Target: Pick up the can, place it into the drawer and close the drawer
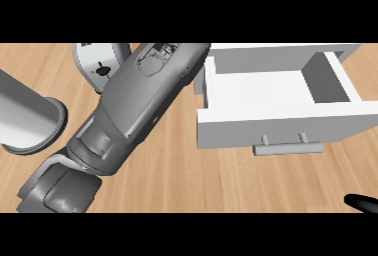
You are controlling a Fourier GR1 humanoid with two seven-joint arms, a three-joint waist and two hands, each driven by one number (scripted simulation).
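drawer (284, 107): pulled wide open, nothing visible inside
can: honestly can't spot it, maybe hidden by the left forearm (129, 105) stretched up the wooden surface (221, 185)
left robot hand: out of sight at the top, can't tell
right robot hand (363, 202): just a black tip bottom right, can't tell either
progress: looks early, can not in, drawer not closed
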